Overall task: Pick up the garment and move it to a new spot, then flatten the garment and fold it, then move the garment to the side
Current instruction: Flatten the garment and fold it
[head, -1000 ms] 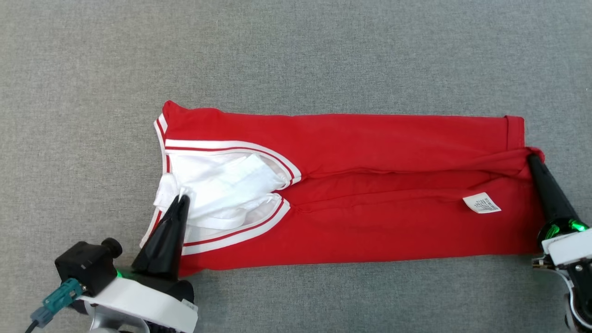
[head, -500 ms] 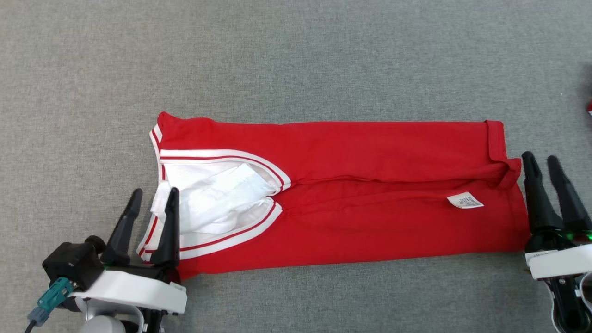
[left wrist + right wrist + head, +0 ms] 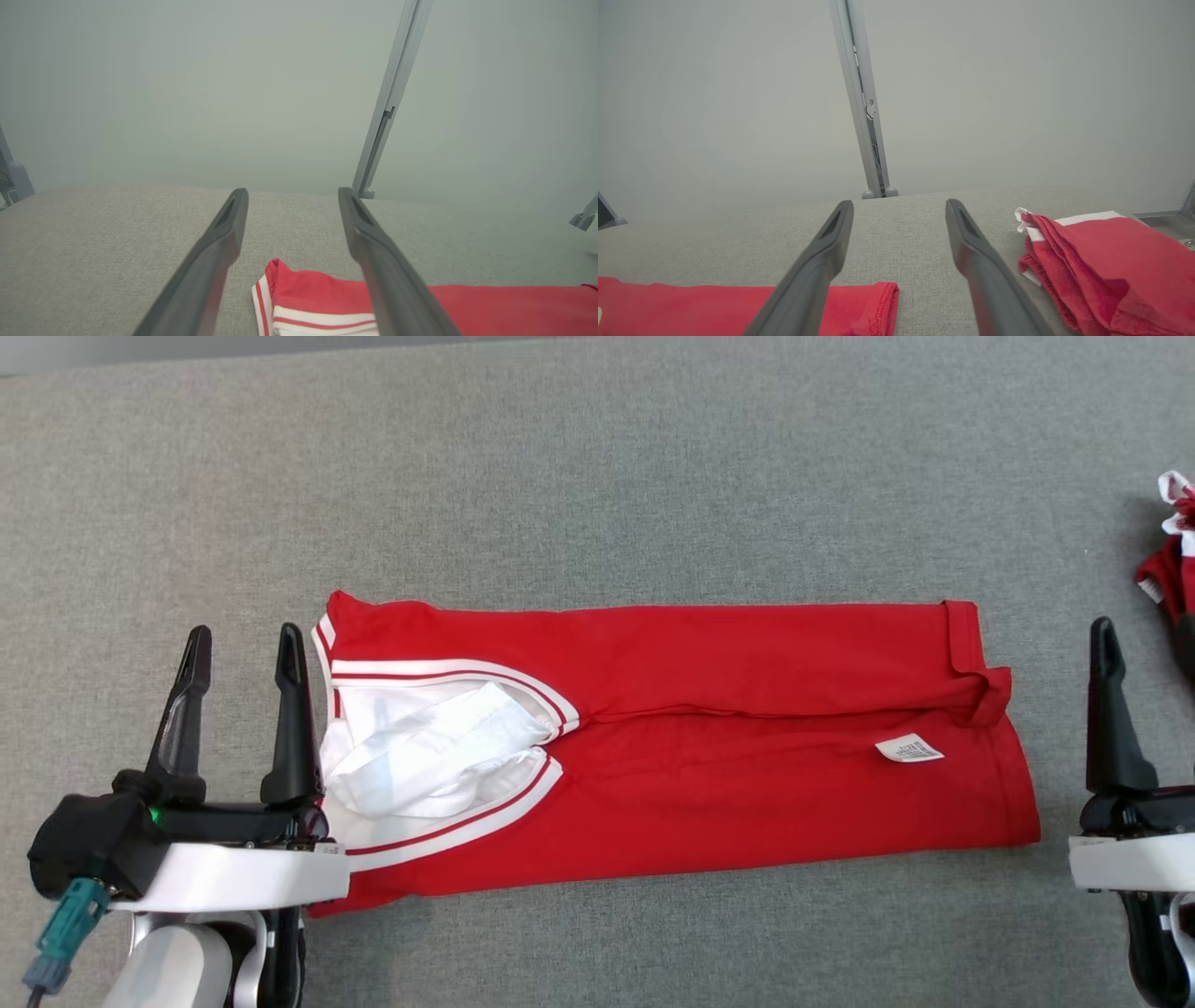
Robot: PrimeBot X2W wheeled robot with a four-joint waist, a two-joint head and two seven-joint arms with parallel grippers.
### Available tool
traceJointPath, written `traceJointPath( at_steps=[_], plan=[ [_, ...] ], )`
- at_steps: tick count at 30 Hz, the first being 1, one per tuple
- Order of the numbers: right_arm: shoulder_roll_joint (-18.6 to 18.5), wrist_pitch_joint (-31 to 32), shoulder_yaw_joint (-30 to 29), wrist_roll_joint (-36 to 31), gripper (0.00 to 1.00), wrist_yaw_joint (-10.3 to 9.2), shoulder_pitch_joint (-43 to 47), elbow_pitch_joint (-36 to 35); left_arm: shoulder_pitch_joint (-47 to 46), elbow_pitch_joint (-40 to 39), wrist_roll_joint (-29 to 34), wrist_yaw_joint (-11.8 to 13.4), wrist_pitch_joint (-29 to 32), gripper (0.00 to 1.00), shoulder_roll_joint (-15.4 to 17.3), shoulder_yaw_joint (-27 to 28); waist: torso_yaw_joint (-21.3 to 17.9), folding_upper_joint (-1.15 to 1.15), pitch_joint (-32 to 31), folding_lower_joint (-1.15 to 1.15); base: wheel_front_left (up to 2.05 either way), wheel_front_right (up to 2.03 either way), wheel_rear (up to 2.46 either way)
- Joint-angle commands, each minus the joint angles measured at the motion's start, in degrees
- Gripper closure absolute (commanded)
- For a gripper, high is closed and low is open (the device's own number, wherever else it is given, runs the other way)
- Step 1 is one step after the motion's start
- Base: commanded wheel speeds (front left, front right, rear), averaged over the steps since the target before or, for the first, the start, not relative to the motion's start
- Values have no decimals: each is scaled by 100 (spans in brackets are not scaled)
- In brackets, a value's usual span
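Letting go of the red garment at both ends, backing off left gripper and right gripper with fingers spread, empty; leaves it flat, folded lengthwise, on the grey table; next, likely a crosswise fold

- The surface is flat, covered in grey woven fabric, and spans the whole work area.
- The garment, red, lies flat at the centre. It is folded into a long band running left to right, with the white-striped collar end at the left and the hem at the right.
- A cloth bundle, red and white, lies folded in layers at the far right edge, well apart from the garment.
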Motion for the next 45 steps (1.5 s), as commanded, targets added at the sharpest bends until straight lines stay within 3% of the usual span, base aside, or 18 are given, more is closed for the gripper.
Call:
traceJointPath(
  at_steps=[1,12,31,45],
  plan=[
    [20,12,-23,-105,0,3,86,-1,61,50,95,-46,-5,0,17,39,-12,0,-67,0,0,0,0],
    [134,144,166,-419,0,3,444,274,604,560,648,-369,-7,0,-52,135,-63,0,-415,0,0,0,0],
    [121,201,150,-330,0,3,336,460,524,872,783,-672,-7,0,-270,350,13,0,-474,0,0,0,0],
    [66,269,507,56,0,2,-567,1985,92,965,934,-935,-7,0,-511,346,350,0,-30,0,0,0,0]
  ],
)
